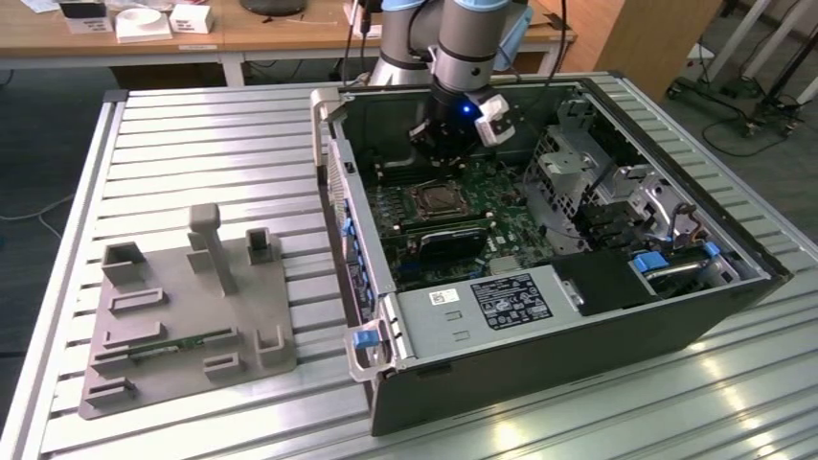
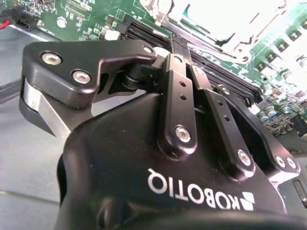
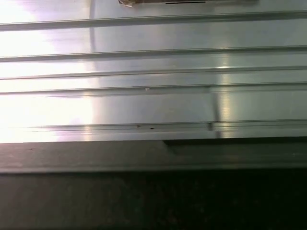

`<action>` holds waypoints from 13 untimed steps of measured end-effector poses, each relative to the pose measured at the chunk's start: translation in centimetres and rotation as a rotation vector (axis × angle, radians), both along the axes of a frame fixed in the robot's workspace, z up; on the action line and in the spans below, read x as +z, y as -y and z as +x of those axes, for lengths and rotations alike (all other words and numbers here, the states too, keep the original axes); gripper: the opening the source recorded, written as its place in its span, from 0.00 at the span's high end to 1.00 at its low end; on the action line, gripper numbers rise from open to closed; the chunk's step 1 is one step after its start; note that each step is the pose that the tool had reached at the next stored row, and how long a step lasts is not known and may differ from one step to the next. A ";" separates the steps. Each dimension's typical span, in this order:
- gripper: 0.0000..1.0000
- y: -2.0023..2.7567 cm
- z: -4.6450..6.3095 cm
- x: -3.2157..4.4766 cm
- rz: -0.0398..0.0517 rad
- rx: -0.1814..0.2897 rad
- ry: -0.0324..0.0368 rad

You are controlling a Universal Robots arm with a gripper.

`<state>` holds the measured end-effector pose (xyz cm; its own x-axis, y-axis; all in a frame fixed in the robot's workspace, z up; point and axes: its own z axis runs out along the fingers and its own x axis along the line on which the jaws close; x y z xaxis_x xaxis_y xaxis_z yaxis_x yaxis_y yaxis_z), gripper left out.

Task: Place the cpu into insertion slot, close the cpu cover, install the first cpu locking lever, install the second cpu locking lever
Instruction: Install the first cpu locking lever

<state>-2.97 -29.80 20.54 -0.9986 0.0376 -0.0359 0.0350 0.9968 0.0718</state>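
Indoors, slatted table holds case; tool inside.

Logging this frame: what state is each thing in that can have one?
Black computer case, one side open: lying on its side, panel off.
Small silver-grey square cpu: seated on the green motherboard.
Silvery metal cpu cover frame: looks lowered flat around the cpu.
Black gripper: fingers shut, over the motherboard beside the cpu.
Grey moulded fixture: flat on the table, green strip in one slot.

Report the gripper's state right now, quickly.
Gripper: closed, with nothing seen held.
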 end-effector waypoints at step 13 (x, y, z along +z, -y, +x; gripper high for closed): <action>0.90 0.00 0.2 -0.15 -0.0011 0.000 0.0000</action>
